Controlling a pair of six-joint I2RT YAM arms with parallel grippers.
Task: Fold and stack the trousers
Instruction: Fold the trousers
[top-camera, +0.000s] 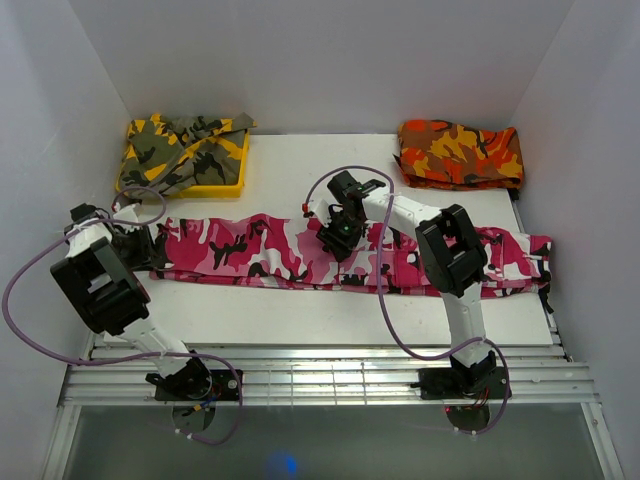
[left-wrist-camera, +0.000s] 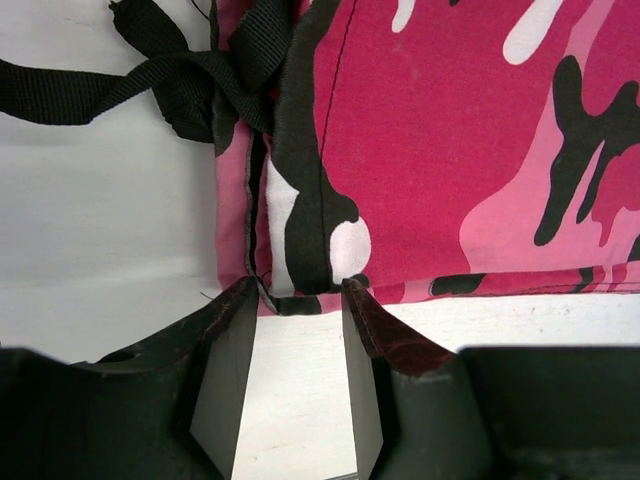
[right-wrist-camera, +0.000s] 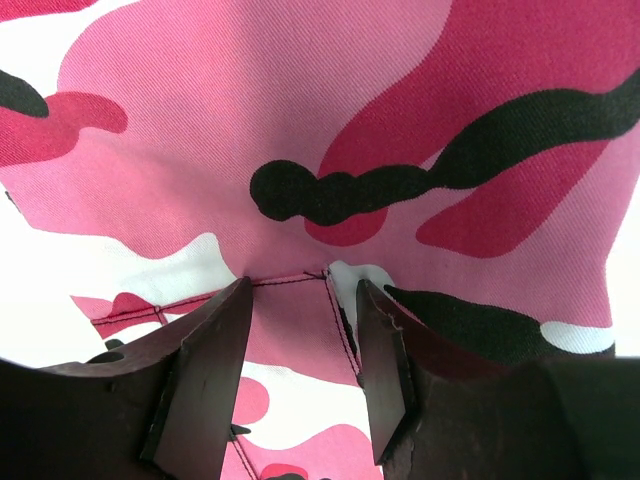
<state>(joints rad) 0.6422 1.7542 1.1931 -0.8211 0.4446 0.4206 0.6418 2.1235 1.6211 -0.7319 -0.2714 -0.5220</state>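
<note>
1. From above: one pair of trousers lies stretched across the table, flat and ready to fold. Two other garments sit at the back, one yellow-olive garment and one orange-red garment.
2. Left wrist: the left gripper has its jaws apart at the corner by the black strap, likely to take that end.
3. Right wrist: the right gripper has its jaws apart astride a seam at mid-length, probably the fold line

Trousers span the table (tray behind left, garment behind right).
</note>
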